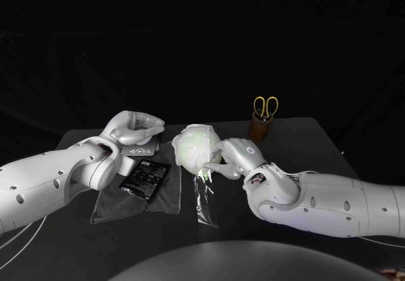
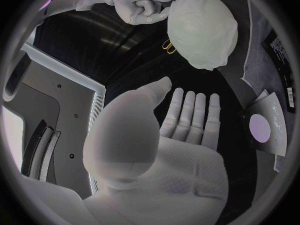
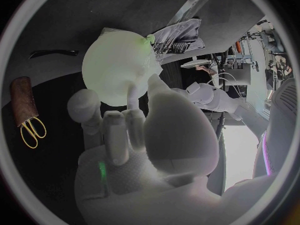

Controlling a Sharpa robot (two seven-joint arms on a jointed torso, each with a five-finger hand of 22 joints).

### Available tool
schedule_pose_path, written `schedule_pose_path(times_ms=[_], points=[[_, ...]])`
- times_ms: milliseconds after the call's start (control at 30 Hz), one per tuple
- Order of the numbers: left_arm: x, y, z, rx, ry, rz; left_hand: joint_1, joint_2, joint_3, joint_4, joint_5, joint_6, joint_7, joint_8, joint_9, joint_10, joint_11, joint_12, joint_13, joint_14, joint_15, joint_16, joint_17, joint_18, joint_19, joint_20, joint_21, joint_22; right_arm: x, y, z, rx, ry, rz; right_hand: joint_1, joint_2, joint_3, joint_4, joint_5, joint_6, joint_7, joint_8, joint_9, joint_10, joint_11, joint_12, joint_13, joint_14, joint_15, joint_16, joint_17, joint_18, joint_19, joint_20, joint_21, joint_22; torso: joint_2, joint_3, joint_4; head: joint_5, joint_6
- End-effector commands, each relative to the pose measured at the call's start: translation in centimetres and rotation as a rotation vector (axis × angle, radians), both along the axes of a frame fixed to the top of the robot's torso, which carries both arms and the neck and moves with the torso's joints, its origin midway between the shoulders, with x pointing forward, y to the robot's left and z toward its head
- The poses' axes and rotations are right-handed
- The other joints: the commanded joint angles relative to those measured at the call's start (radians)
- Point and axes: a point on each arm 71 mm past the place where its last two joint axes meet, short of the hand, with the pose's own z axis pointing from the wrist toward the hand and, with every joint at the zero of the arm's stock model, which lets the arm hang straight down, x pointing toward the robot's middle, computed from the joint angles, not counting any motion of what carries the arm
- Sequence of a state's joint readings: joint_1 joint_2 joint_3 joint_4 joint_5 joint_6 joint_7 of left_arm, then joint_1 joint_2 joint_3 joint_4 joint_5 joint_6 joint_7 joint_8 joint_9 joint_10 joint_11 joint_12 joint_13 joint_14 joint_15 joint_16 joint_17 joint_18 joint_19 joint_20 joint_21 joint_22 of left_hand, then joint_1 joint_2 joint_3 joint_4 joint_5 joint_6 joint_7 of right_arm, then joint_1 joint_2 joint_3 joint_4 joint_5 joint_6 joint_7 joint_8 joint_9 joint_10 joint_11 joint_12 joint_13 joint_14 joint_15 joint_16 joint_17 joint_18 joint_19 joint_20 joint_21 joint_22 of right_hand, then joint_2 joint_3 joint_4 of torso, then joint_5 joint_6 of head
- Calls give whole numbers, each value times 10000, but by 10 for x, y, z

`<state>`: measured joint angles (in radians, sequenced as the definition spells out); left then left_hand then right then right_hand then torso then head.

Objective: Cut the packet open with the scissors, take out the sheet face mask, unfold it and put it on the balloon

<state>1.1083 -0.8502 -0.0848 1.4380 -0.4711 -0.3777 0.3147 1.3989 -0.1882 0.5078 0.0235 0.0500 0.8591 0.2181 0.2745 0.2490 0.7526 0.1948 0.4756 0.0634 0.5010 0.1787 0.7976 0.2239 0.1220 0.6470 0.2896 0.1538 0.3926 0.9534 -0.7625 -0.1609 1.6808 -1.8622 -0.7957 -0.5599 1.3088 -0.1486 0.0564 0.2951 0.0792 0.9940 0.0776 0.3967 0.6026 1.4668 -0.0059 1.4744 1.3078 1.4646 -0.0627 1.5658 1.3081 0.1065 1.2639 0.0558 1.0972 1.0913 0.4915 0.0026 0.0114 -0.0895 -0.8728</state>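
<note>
balloon point(image 3: 115, 65): pale green, draped in wrinkled sheet mask point(image 1: 194, 146) | right hand point(image 1: 240, 155): fingertips touching balloon, grip unclear | left hand point(image 1: 135, 127): alongside, half-open, empty

Blades of the scissors point(image 1: 266, 107) hide in the brown holder point(image 1: 261, 129); print on the packet point(image 1: 144, 178) is unreadable.

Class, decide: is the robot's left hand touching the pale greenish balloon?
Apart. In the left wrist view, a dark gap separates the left hand from the pale greenish balloon; the head view shows a gap too.
</note>
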Motion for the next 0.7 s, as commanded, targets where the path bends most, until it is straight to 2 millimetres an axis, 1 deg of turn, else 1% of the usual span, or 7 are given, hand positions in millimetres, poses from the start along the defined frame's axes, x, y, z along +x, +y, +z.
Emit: schedule_pose_path(times_ms=[33,367,533,567,600,633,700], points=[[0,-2,1,-186,100,-118,93,7,1,42,-26,71,77,20,-12,51,18,-54,-5,83,17,0,-13,-150,72,-5,-34,-16,0,3,-2,-477,97,194,-145,-21,-76,3,-77,-65,16,-49,-12,662,102,-34,2012,1047,87,24,2579,109,-83,12,-68,-25,-3,5,11,-6,2],[-1,-2,1,-195,113,-117,93,7,1,42,-26,71,77,20,-12,51,18,-54,-5,83,17,0,-13,-150,72,-5,-34,-16,4,5,-6,-687,172,184,-60,28,-30,-25,-103,-127,44,-112,-30,636,131,-84,1986,1035,120,1,2539,130,-144,49,-175,-98,4,4,-2,13,2],[-1,-2,1,-198,121,-122,90,12,2,50,-25,64,83,16,-18,57,21,-68,-4,86,18,-2,-21,-152,75,-5,-51,-33,6,5,-6,-570,-24,121,587,305,338,-107,-131,-99,31,-177,-61,647,122,-45,2014,1057,119,41,2610,135,-120,72,-181,-54,1,9,-2,6,2],[-1,-2,1,-200,124,-121,90,12,2,50,-25,64,83,16,-18,57,21,-68,-4,86,18,-2,-21,-152,75,-5,-51,-33,7,5,-6,-553,-67,120,763,337,453,-130,-251,-83,19,-187,-69,650,109,-37,2019,1062,109,50,2626,131,-104,68,-165,-30,2,7,-3,0,2],[-1,-2,1,-201,127,-120,90,12,2,50,-25,64,83,16,-18,57,21,-68,-4,86,18,-2,-21,-152,75,-5,-51,-33,7,5,-6,-535,-108,118,1196,355,797,-209,-298,-53,-21,-214,-88,664,62,-2,2042,1062,74,50,2627,124,-73,44,-130,18,-1,10,-4,-5,2],[-1,-2,1,-203,129,-119,90,12,2,50,-25,64,83,16,-18,57,21,-68,-4,86,18,-2,-21,-152,75,-5,-51,-33,7,5,-6,-518,-144,119,1303,294,971,-150,-321,-27,-13,-242,-110,665,87,2,2046,1062,64,50,2627,122,-62,23,-124,35,-3,8,-8,-4,2],[-1,-2,1,-206,134,-120,94,16,6,50,-25,59,85,12,-22,59,22,-74,-4,88,19,-2,-24,-153,76,-5,-58,-40,8,6,-5,-495,-242,137,1481,245,1164,-157,-302,10,-22,-260,-126,671,63,18,2057,1062,59,50,2627,114,-48,15,-112,58,-3,7,-6,-13,2]])
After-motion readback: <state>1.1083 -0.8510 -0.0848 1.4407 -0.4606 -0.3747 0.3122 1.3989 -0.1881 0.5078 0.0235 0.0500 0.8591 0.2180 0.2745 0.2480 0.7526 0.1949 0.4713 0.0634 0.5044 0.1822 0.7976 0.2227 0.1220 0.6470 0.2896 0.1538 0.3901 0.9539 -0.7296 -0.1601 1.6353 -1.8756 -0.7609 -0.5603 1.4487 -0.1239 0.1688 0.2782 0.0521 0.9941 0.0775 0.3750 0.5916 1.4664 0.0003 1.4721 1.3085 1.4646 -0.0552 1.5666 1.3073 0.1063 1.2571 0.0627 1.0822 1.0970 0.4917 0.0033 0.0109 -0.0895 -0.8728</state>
